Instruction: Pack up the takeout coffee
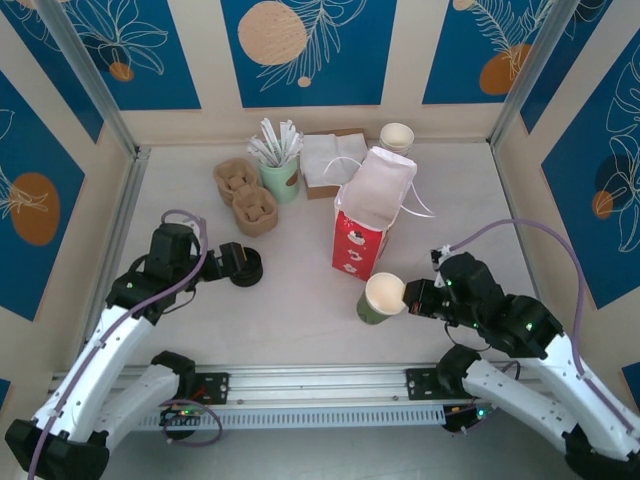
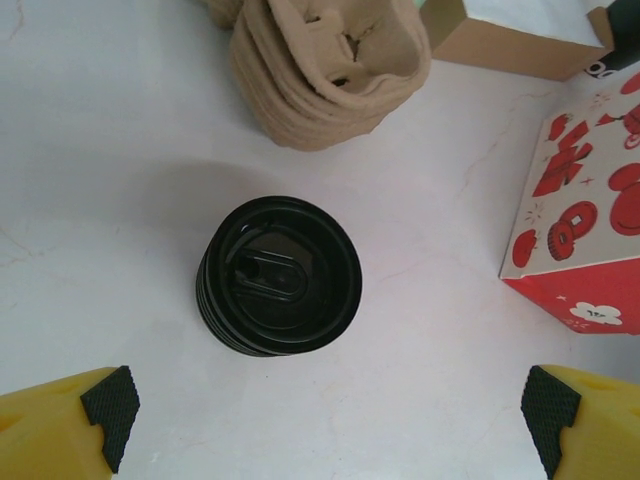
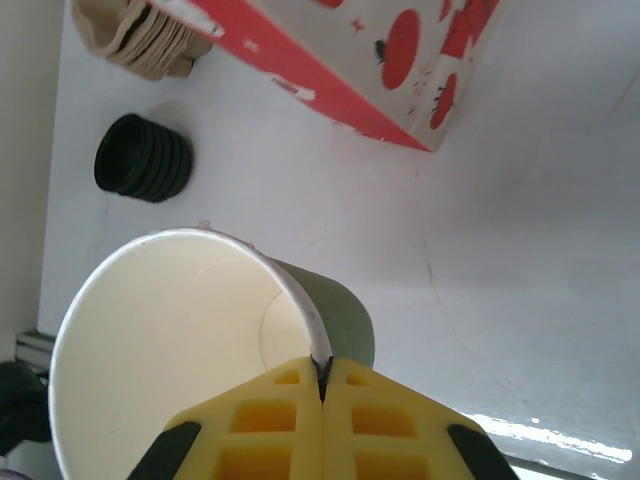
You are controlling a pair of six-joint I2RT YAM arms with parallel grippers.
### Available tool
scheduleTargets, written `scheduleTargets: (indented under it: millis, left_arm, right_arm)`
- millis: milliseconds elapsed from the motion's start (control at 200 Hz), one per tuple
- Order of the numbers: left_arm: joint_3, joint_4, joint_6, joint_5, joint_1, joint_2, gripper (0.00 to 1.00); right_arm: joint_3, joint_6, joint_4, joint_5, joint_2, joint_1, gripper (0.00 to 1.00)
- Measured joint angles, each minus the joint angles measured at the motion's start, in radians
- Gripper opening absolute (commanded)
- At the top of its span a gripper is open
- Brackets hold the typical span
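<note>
The olive-green paper cup [image 1: 382, 298] is in front of the red bag, its mouth uncovered and its cream inside showing. My right gripper [image 1: 408, 297] is shut on its rim, one finger inside and one outside. In the right wrist view the cup [image 3: 345, 315] is pinched at its wall by the gripper [image 3: 322, 365]. A stack of flat black lids [image 1: 246, 266] sits on the table at the left. My left gripper [image 2: 330, 410] is open just short of the lids [image 2: 280, 275], with nothing between its black pads [image 2: 108, 410].
The red patterned bag [image 1: 360, 245] stands open at the centre, white handles up. Brown pulp cup carriers [image 1: 245, 195], a pale green cup of white sticks [image 1: 280, 175], a napkin box [image 1: 330, 160] and a spare paper cup [image 1: 396, 137] line the back. Walls enclose three sides.
</note>
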Motion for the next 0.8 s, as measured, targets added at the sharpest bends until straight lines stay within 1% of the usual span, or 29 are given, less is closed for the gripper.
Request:
scheduleTargets:
  millis: [35, 95, 170, 240, 335, 475, 595, 800]
  left_arm:
    - [-0.004, -0.001, -0.004, -0.003, 0.000, 0.005, 0.98]
    - [-0.011, 0.000, -0.014, -0.010, -0.001, 0.011, 0.92]
    - [-0.020, 0.000, -0.020, -0.012, -0.001, 0.013, 0.91]
    - [-0.024, 0.000, -0.022, -0.013, -0.001, 0.014, 0.90]
    - [-0.025, 0.000, -0.022, -0.013, -0.001, 0.024, 0.90]
    - [-0.029, 0.000, -0.023, -0.014, -0.001, 0.031, 0.90]
    - [-0.037, -0.001, -0.029, -0.021, -0.001, 0.036, 0.90]
    - [-0.053, -0.002, -0.048, -0.040, -0.001, 0.071, 0.89]
  right_arm:
    - [0.000, 0.019, 0.008, 0.037, 0.011, 0.057, 0.00]
    - [0.000, 0.050, 0.023, 0.096, 0.041, 0.146, 0.00]
    - [0.000, 0.076, 0.052, 0.161, 0.093, 0.244, 0.00]
    - [0.000, 0.093, 0.090, 0.206, 0.147, 0.311, 0.00]
    - [0.001, 0.107, 0.141, 0.246, 0.224, 0.369, 0.00]
    - [0.017, 0.111, 0.195, 0.274, 0.333, 0.399, 0.00]
    - [0.074, 0.109, 0.222, 0.286, 0.434, 0.400, 0.00]
    - [0.130, 0.101, 0.313, 0.282, 0.563, 0.400, 0.00]
